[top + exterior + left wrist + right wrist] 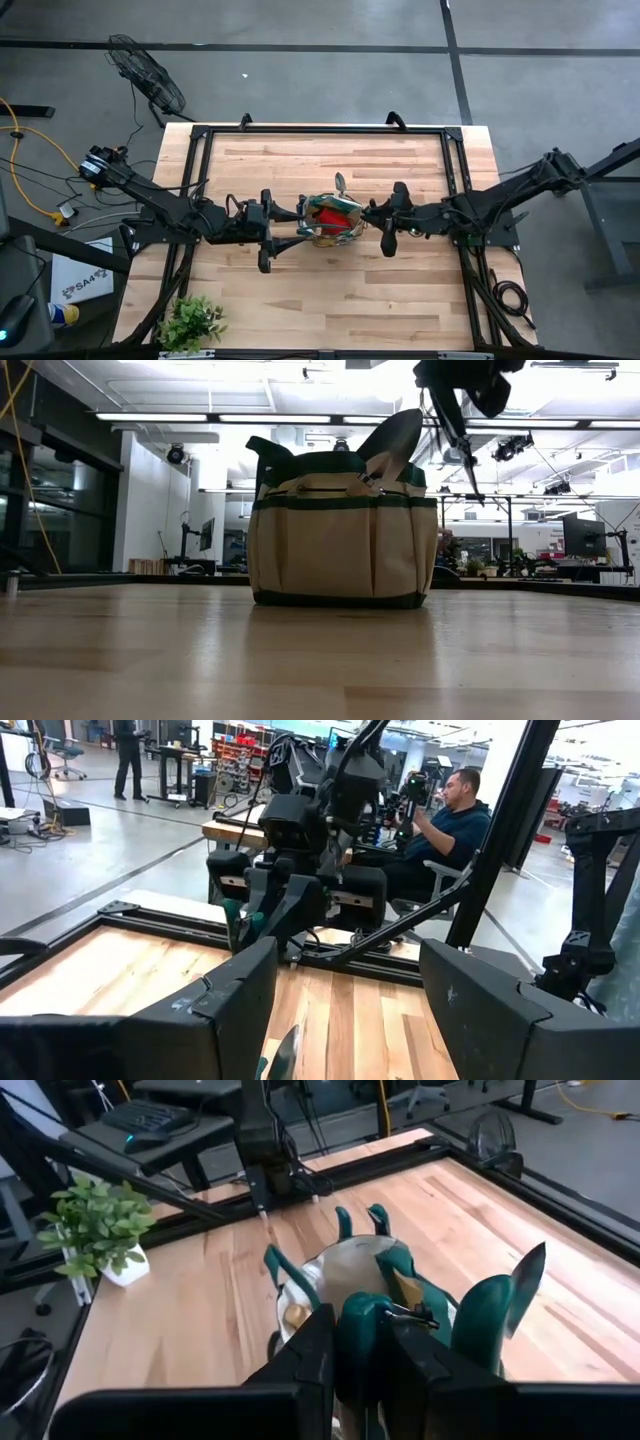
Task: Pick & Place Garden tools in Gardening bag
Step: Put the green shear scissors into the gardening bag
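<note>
The beige gardening bag (331, 222) with dark green trim stands upright in the middle of the table and also shows in the low view (340, 540). A red bundle (333, 212) lies inside it. The trowel's metal blade (393, 436) sticks up out of its far right side. My right gripper (362, 1342) is just above the bag's right rim, shut on a dark green handle of a pruning shear (362, 1320). My left gripper (345, 990) hangs open and empty at the bag's left side (300, 216). My right gripper pinches the dark green handle (364, 1312) between its two fingers, which slant down from the table's right side over the bag's opening. The fingers hide the rest of the tool, so whether its lower end rests in the bag cannot be told.
A leafy potted plant (190, 322) stands at the near left corner. A black frame (325, 130) runs around the tabletop. Bare wood lies near and far of the bag. A seated person (450, 820) shows beyond the table's right side.
</note>
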You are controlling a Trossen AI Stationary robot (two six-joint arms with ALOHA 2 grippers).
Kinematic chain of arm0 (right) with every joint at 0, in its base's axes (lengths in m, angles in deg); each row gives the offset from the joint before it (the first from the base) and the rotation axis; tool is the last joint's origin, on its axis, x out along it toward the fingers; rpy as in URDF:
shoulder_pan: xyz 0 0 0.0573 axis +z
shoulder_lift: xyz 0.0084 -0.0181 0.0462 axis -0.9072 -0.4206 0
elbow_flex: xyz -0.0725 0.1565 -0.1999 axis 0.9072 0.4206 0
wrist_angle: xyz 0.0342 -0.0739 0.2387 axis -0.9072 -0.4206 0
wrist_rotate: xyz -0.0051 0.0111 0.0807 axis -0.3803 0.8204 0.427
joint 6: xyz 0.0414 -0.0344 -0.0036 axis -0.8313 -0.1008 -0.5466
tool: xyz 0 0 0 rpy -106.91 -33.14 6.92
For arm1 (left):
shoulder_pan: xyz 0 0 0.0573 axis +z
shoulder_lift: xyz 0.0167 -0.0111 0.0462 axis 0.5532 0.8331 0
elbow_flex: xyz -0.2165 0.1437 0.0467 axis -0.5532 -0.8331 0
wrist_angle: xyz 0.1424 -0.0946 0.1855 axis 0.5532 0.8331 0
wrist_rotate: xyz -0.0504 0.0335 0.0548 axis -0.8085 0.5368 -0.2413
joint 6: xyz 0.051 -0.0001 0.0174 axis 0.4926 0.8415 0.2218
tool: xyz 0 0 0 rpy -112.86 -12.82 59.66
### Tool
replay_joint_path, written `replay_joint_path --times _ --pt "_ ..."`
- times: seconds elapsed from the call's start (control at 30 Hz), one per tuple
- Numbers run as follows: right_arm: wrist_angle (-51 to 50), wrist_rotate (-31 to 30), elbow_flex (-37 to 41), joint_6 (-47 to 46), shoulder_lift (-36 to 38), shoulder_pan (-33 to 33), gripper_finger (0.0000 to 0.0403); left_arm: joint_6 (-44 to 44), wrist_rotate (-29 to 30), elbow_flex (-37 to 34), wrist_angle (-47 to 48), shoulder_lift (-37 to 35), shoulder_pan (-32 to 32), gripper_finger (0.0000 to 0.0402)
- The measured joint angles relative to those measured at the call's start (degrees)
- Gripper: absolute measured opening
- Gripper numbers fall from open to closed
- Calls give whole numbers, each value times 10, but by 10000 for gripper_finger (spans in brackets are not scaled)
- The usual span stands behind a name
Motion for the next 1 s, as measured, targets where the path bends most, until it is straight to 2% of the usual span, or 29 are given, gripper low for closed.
replay_joint_path --times 0.13,0.33,1.0 --pt "22 9 5 15 0 -18 41 0 0 0 0 0 0 242" --pt "74 63 5 51 -10 -47 40 -13 0 0 0 0 0 242" --pt "133 132 5 69 -53 -92 40 -15 0 0 2 0 0 242"
